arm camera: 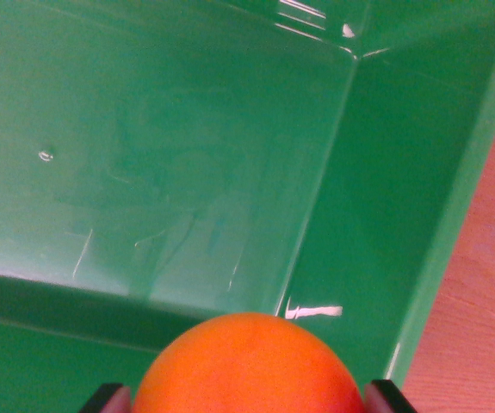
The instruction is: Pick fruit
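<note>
1. One orange fruit fills the bottom of the wrist view, sitting between the two dark fingertips of the claw, one tip showing at each side of it.
2. The claw looks closed around the fruit, its tips pressed close against both flanks (only their corners show, so the actual contact is a judgement, not something plainly visible).
3. Beyond the claw lies a green plastic bin, seen from above; its floor is bare, scuffed and glossy with reflections.
4. The bin's near wall runs just ahead of the fruit, and its side wall rises on the wrist view's right.
5. Outside that side wall, a strip of wooden worktop shows, right beside the claw's right fingertip in the view.
6. Step in hand, as I judge it: the fruit is picked and is carried over the bin's near edge, with release not yet done.
7. The next move calls for carrying the fruit forward until it is clear of the near wall and over the open floor, lowering it, then parting the fingers (gently, since a round fruit will roll on that slick plastic).
</note>
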`<move>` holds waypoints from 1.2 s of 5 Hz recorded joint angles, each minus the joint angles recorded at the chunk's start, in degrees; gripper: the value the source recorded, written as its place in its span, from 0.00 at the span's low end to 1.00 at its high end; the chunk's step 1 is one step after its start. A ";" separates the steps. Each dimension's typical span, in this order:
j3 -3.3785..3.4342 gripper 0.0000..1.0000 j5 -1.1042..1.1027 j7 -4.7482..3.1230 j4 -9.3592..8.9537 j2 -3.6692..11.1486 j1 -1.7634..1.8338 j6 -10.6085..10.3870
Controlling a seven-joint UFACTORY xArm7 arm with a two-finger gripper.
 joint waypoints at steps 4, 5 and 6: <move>0.21 1.00 0.41 -0.92 3.09 -1.94 0.11 4.98; 0.21 1.00 0.41 -0.92 3.09 -1.94 0.11 4.98; 0.31 1.00 0.59 -1.34 4.52 -2.84 0.16 7.27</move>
